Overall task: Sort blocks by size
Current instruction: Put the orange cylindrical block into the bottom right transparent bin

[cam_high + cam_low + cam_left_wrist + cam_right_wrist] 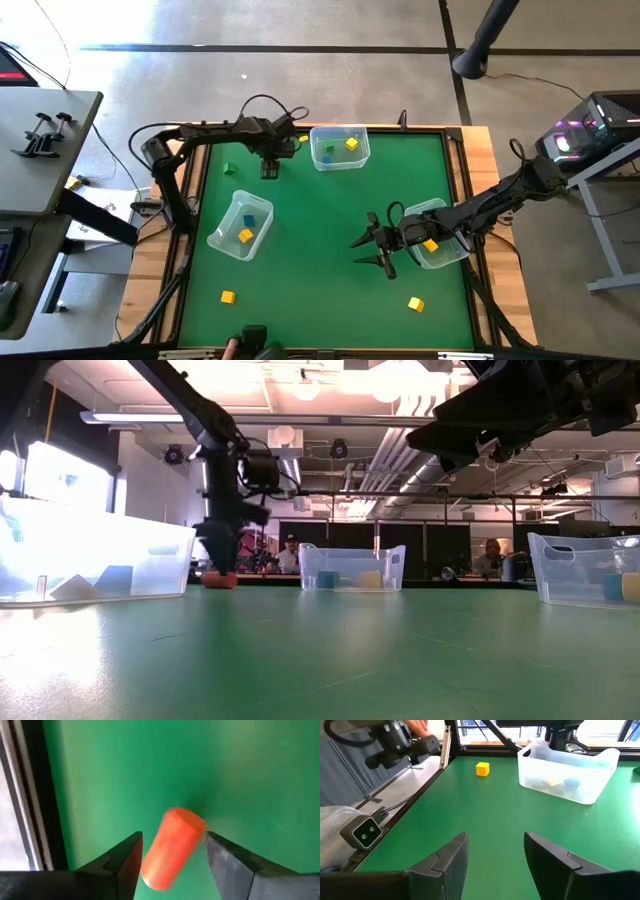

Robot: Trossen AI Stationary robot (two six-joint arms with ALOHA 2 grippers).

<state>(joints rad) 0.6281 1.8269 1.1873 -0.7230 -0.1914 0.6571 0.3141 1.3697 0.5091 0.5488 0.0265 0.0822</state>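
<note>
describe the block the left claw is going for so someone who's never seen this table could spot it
Start at the green table mat and find the clear bin at its far edge. Just beside that bin hangs the left claw, open, with an orange cylinder lying on the mat between its fingers. It is the only orange, round-sided piece in view; the loose blocks elsewhere are yellow or green cubes.

The surface [320,230] is covered with smooth, matt green material, framed by pale wood. The bins [340,147] are made of clear, slightly glossy plastic. The orange block [172,847] looks smooth and matt, as do the dark pincer fingers [125,865].
</note>
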